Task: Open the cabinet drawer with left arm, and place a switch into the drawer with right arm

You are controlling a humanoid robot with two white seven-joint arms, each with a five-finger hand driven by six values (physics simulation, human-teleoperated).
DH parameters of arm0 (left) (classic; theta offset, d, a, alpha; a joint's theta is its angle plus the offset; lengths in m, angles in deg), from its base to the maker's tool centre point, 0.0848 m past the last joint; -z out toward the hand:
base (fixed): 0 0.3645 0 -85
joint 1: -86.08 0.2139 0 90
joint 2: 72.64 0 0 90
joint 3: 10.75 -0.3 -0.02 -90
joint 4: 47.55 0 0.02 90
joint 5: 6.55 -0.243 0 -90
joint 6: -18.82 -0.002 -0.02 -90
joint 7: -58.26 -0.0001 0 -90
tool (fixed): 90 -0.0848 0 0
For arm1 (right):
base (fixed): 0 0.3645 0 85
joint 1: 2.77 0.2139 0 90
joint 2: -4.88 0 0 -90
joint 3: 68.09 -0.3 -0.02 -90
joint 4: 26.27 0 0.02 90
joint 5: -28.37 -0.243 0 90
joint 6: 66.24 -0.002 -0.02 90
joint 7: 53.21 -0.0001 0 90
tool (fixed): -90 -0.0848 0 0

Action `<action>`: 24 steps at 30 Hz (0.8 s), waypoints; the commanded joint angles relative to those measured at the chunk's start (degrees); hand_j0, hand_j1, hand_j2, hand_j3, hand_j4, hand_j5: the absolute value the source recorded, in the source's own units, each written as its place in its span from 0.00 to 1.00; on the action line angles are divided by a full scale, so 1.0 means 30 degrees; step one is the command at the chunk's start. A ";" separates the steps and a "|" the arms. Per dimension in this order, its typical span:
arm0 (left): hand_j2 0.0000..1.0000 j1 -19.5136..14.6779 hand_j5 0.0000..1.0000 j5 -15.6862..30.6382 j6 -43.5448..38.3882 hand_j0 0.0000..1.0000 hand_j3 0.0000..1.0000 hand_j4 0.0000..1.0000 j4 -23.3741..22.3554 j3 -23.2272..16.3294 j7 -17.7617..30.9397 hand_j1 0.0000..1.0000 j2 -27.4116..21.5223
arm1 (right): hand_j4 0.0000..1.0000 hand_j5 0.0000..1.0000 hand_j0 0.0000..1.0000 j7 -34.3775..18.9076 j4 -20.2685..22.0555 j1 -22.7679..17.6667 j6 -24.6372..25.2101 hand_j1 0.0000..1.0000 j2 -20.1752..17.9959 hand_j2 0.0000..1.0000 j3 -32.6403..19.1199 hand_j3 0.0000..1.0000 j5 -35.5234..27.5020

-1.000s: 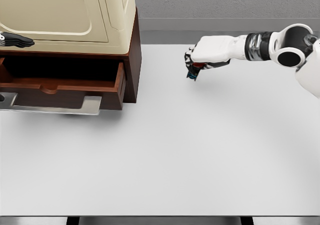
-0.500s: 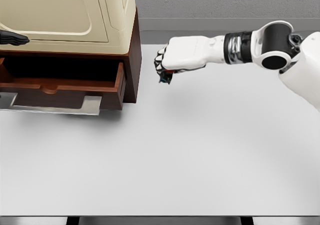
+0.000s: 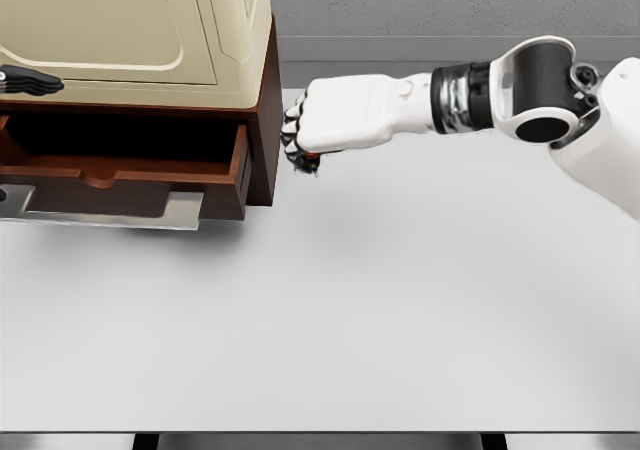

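Note:
A brown wooden cabinet point(image 3: 264, 120) stands at the back left of the table. Its drawer point(image 3: 130, 165) is pulled out, with a silver handle plate point(image 3: 115, 210) across the front. My right hand point(image 3: 297, 148) is shut on a small dark and red switch point(image 3: 309, 160), most of it hidden in the fist. The hand hovers just right of the cabinet's side, level with the drawer. Only the black fingers of my left hand point(image 3: 30, 80) show at the left edge, stretched flat above the drawer and holding nothing.
A cream-coloured appliance point(image 3: 130, 30) sits on top of the cabinet. The white table point(image 3: 350, 310) stretches from the cabinet to the front edge. A grey wall runs behind.
My right hand has carried the switch leftward from the table's back middle to beside the cabinet. The left hand's fingers have barely shifted.

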 commanded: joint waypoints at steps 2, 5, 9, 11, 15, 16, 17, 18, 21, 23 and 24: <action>0.97 -0.0001 0.97 0.0124 -0.0041 0.97 0.97 0.97 -0.0001 0.0033 -0.0004 0.97 -0.0025 | 0.39 0.39 0.39 0.0017 0.0298 0.0176 0.0056 0.39 0.0007 0.39 -0.0010 0.39 -0.0591; 0.97 -0.0001 0.97 0.0095 -0.0041 0.97 0.97 0.97 -0.0001 -0.0085 -0.0004 0.97 0.0005 | 0.39 0.39 0.39 0.0017 0.0357 0.0586 0.0056 0.39 0.0036 0.39 -0.0039 0.39 -0.1030; 0.97 -0.0001 0.97 -0.0140 -0.0041 0.97 0.97 0.97 -0.0059 -0.0114 -0.0004 0.97 0.0122 | 0.39 0.39 0.39 0.0017 0.0357 0.1055 0.0056 0.39 0.0563 0.39 -0.0010 0.39 -0.1060; 0.97 0.0028 0.97 -0.0140 -0.0041 0.97 0.97 0.97 -0.0059 -0.0114 -0.0004 0.97 0.0180 | 0.39 0.39 0.39 0.0017 0.0357 0.1231 0.0056 0.39 0.0857 0.39 -0.0010 0.39 -0.1060; 0.97 0.0028 0.97 -0.0140 -0.0070 0.97 0.97 0.97 -0.0059 -0.0114 -0.0004 0.97 0.0268 | 0.39 0.39 0.39 0.0017 0.0386 0.1583 0.0056 0.39 0.1442 0.39 0.0020 0.39 -0.1060; 0.97 0.0028 0.97 -0.0169 -0.0070 0.97 0.97 0.97 -0.0059 -0.0114 -0.0004 0.97 0.0268 | 0.39 0.39 0.39 0.0017 0.0357 0.1670 0.0056 0.39 0.1618 0.39 0.0020 0.39 -0.1060; 0.97 0.0028 0.97 -0.0140 -0.0070 0.97 0.97 0.97 -0.0059 -0.0114 -0.0004 0.97 0.0268 | 0.39 0.39 0.39 0.0017 0.0357 0.1729 0.0056 0.39 0.1853 0.39 0.0049 0.39 -0.1060; 0.97 0.0028 0.97 -0.0140 -0.0070 0.97 0.97 0.97 -0.0059 -0.0114 -0.0004 0.97 0.0268 | 0.40 0.40 0.40 0.0017 0.0357 0.1787 0.0056 0.40 0.2057 0.40 0.0049 0.40 -0.1060; 0.97 0.0028 0.97 -0.0169 -0.0041 0.97 0.97 0.97 -0.0059 -0.0143 -0.0004 0.97 0.0268 | 0.40 0.40 0.40 0.0017 0.0357 0.2022 0.0056 0.40 0.2497 0.40 0.0078 0.40 -0.1060; 0.97 0.0028 0.97 -0.0169 -0.0041 0.97 0.97 0.97 -0.0059 -0.0143 -0.0004 0.97 0.0268 | 0.40 0.40 0.40 0.0017 0.0298 0.2169 0.0056 0.40 0.2761 0.40 0.0078 0.40 -0.1060; 0.97 0.0028 0.97 -0.0169 -0.0041 0.97 0.97 0.97 -0.0089 -0.0260 -0.0004 0.97 0.0268 | 0.40 0.40 0.40 0.0017 0.0298 0.2285 0.0056 0.40 0.2819 0.40 0.0078 0.40 -0.1060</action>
